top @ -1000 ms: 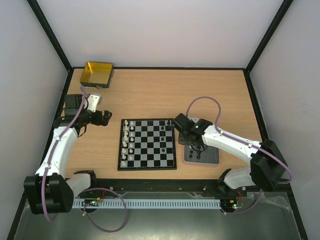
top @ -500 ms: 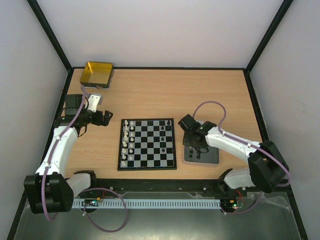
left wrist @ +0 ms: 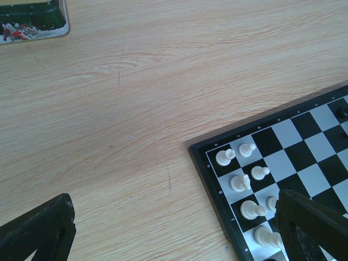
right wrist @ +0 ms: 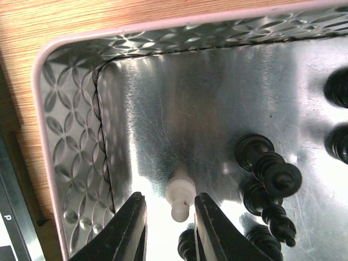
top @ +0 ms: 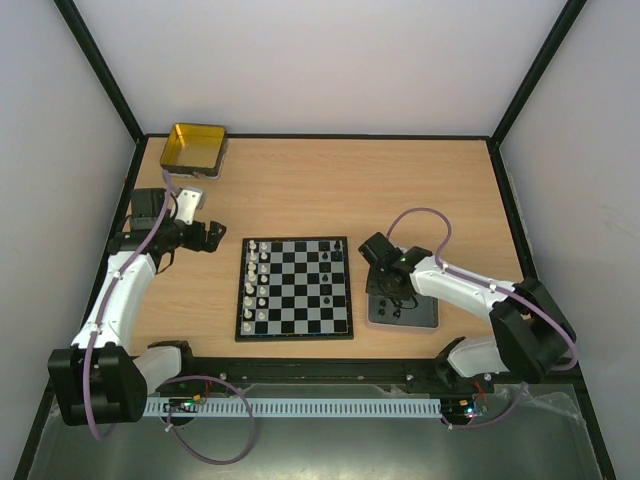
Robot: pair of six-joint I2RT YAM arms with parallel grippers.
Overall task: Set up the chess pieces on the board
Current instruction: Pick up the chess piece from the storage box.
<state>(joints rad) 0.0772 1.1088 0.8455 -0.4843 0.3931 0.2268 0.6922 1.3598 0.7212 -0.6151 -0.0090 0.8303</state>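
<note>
Jaws of the right gripper [right wrist: 169,220] stand narrowly apart inside the grey tray [right wrist: 70,163], straddling 1 white piece [right wrist: 180,196] standing beside black pieces [right wrist: 269,168]; I cannot tell whether they touch it. The left gripper [left wrist: 176,231] has its jaws spread wide above the tabletop [left wrist: 136,98], beside the board [left wrist: 209,179], where white pieces [left wrist: 240,182] stand.

Left pincer [left wrist: 173,198] hovers spread wide; right pincer [right wrist: 169,202] points down, its jaws narrowly apart.

Your left arm [top: 120,290] and right arm [top: 458,284] both wear smooth white shells between chunky black joints and black bases, each trailed by a looping mauve cable [top: 421,211], and each ends in plain black fingers [left wrist: 39,235].
</note>
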